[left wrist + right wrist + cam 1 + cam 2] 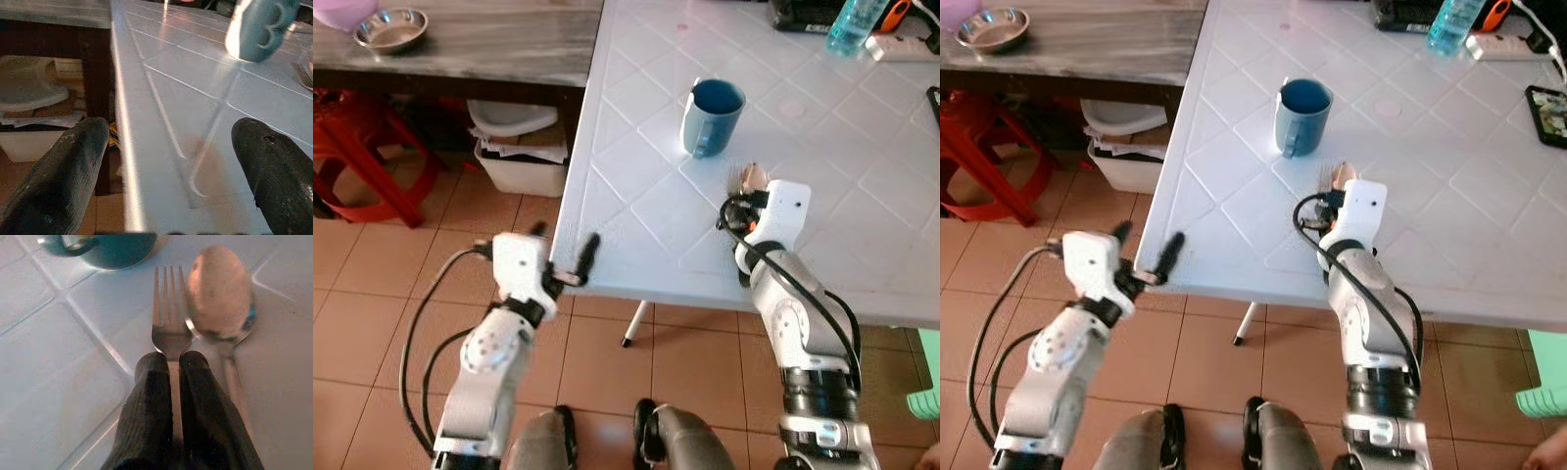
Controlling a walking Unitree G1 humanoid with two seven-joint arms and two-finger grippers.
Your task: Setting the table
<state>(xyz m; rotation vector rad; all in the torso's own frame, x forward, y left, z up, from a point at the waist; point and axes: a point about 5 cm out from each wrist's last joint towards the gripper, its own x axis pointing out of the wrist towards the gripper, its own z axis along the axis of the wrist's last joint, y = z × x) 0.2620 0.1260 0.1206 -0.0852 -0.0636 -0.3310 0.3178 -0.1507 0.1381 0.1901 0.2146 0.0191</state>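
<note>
A blue mug (713, 116) stands on the white table (636, 186), its handle toward me. Just in front of it lie a steel fork (170, 316) and a steel spoon (220, 293), side by side. My right gripper (175, 363) is shut on the fork's handle, low over the table; the spoon (754, 176) peeks out past the wrist. My left gripper (568, 250) hangs open at the table's near left edge, one finger (63, 181) off the table and the other finger (279, 171) over it, holding nothing.
A grey side table (489, 44) with a steel bowl (391, 29) stands at the far left, a white bin (524, 147) under it and a red stool (362, 147) beside it. A bottle (854, 24), a power strip (906, 46) and a phone (1549, 113) lie at the table's far right.
</note>
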